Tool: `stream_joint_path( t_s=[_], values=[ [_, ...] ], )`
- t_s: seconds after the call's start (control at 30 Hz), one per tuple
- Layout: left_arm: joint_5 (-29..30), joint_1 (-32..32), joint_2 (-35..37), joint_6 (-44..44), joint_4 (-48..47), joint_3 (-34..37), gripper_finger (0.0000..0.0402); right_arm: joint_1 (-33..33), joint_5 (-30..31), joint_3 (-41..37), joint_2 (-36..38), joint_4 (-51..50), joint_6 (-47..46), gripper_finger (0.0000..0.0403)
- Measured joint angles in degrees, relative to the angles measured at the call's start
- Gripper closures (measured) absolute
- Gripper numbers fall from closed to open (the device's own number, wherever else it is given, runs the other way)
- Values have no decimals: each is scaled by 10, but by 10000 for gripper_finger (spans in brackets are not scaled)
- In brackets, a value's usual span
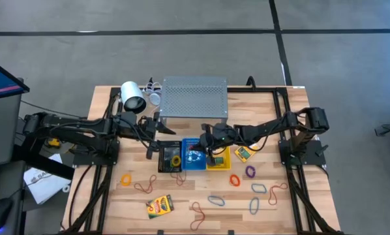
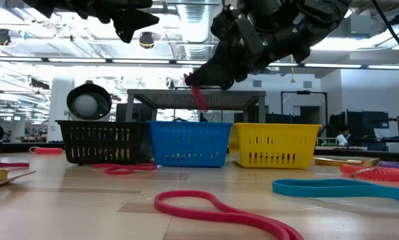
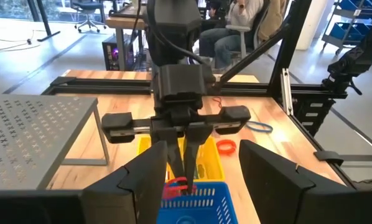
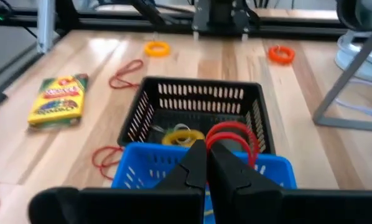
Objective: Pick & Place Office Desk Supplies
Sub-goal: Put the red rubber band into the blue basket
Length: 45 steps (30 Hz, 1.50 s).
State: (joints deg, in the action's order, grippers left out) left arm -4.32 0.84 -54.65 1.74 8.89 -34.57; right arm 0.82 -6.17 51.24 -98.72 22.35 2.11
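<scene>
Wooden table (image 1: 273, 209) | red rubber-band loop (image 4: 232, 138), thin, pinched in right hand (image 4: 207, 163)

Wooden bench (image 1: 104, 202), slatted, dark frame rails. Directly on it: black basket (image 1: 169, 158), blue basket (image 1: 194, 156), yellow basket (image 1: 221, 158) touching in row; grey perforated shelf (image 1: 194, 96) behind; white cylinder (image 1: 134, 96) beside shelf. Crayon box (image 1: 160, 205) near front, second crayon box (image 1: 243, 153) just beside yellow basket. Rubber-band loops (image 1: 235, 179) scattered across front half.
</scene>
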Motion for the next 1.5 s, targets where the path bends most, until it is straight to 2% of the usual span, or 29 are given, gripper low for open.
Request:
stream_joint_path(
  t_s=[0.53, 0.73, 0.97, 1.13, 1.33, 1.5],
  values=[
    [0, 0, 0, 0, 1, 0, 207, 7, 2, 2, -11, -42, -2, 403],
    [0, 0, -3, 0, 1, 0, 207, 13, -1, 59, -68, -70, 5, 403],
    [0, 0, -3, 0, -5, 0, 207, 14, -14, 127, -110, -201, 21, 403],
    [0, 0, -3, 0, -11, 1, 207, 14, -15, 169, -136, -249, 30, 403],
    [0, 0, -3, 0, -13, 1, 207, 14, -15, 177, -136, -277, 30, 399],
    [0, 0, -3, 0, -15, 1, 207, 14, -17, 176, -136, -284, 30, 374]
  ],
)
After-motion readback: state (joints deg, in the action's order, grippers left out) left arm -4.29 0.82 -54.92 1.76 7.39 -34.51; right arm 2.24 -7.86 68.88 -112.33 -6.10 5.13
